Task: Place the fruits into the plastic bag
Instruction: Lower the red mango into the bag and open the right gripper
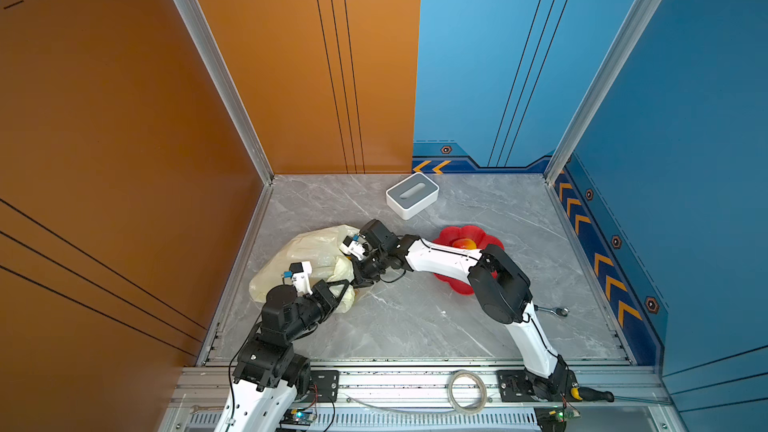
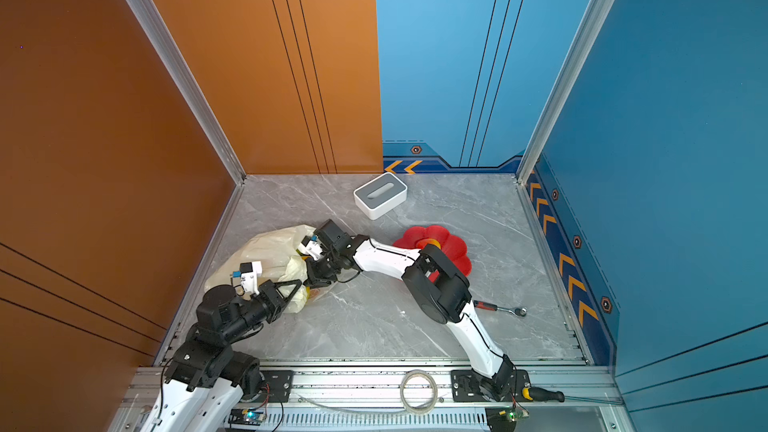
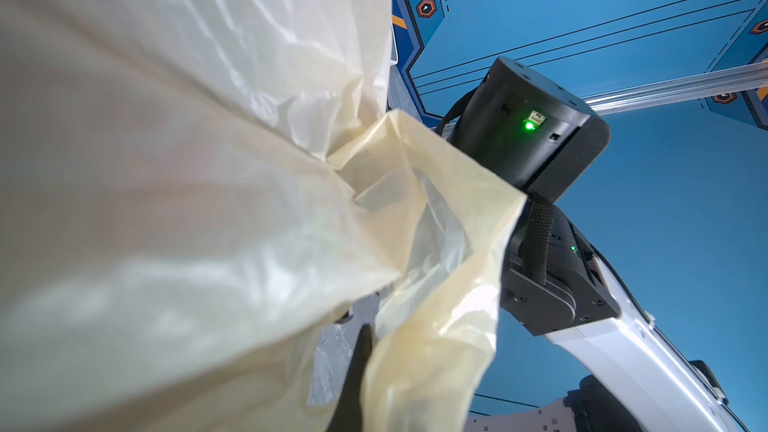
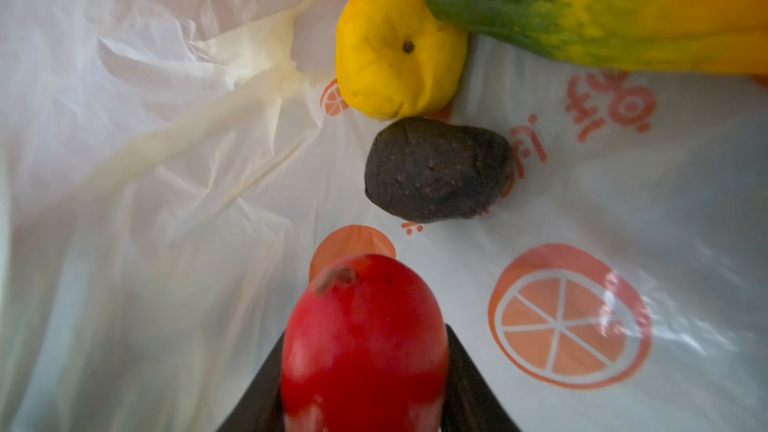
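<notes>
Right wrist view: the right gripper (image 4: 368, 351) pinches a red mango (image 4: 361, 301) between its two black fingers (image 4: 467, 384), the jaws standing partly apart around the fruit's width. The mango hangs inside the plastic bag (image 4: 166, 151), above its lower wall. Beyond it a dark avocado (image 4: 436, 168) lies on the plastic, just beside a yellow pear-like fruit (image 4: 395, 47). That fruit touches a green-and-yellow mango (image 4: 602, 6). Orange slice prints (image 4: 569, 317) show on the bag's wall around them.

In the left wrist view the left gripper is pressed together on a fold of the bag's rim. Only one dark finger (image 3: 355, 371) shows, with the plastic drawn taut away from it.

In both top views the bag (image 1: 307, 247) (image 2: 266, 249) lies on the left of the marble table (image 1: 415, 317), near the orange wall. The left gripper (image 1: 343, 284) holds the bag's near edge. The right arm reaches across the middle, its gripper (image 1: 353, 261) at the bag's mouth.

Behind that arm, well apart from the bag, sits a red flower-shaped dish (image 1: 449, 234) holding one orange-yellow fruit (image 1: 465, 243). A white-and-grey box (image 1: 412, 195) stands at the back. A ratchet wrench (image 1: 552, 310) lies on the table to the right, and a tape roll (image 1: 467, 392) rests on the front rail.
</notes>
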